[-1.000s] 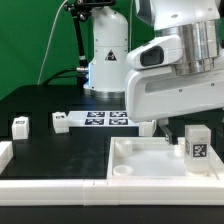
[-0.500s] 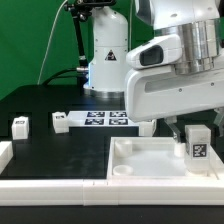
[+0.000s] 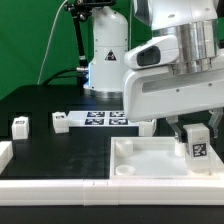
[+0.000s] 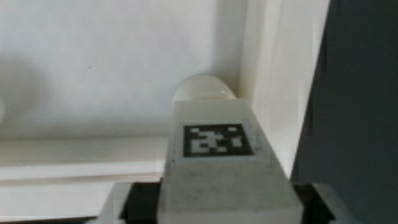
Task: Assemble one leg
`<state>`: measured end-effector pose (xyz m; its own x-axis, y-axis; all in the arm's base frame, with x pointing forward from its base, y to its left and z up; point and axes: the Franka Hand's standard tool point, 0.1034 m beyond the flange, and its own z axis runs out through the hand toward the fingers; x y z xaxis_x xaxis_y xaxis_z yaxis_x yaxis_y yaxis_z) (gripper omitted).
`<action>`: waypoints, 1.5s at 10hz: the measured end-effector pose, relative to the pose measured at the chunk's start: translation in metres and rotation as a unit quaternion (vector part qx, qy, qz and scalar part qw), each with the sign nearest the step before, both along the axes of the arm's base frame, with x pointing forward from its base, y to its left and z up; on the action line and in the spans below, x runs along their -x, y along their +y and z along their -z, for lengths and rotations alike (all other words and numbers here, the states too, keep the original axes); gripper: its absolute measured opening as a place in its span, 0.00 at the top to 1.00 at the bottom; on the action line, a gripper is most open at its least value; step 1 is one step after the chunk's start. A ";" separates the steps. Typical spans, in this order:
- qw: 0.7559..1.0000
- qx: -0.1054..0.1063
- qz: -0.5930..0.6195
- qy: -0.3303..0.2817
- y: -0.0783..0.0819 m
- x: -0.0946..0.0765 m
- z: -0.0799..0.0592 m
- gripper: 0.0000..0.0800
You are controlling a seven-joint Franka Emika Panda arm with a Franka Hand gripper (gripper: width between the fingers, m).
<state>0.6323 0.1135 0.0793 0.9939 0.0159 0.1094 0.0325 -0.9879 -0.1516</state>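
The leg [image 3: 197, 145] is upright (tag toward the camera), clamped between the gripper's [image 3: 196, 131] fingers at the white tabletop's [image 3: 130, 168] corner on the exterior view's right. Another leg [image 3: 61, 121] lies just beside the marker board [image 3: 105, 118].

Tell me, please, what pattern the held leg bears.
Leg: black-and-white square tag; clearest in wrist view.
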 end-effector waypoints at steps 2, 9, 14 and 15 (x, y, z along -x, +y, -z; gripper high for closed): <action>0.989 -0.027 0.145 0.007 -0.002 0.000 0.000 0.63; 0.825 -0.069 0.558 0.060 0.001 0.003 0.002 0.63; 0.879 -0.056 0.471 0.050 0.004 0.002 0.001 0.22; 0.909 -0.048 0.412 0.041 0.005 0.000 0.002 0.22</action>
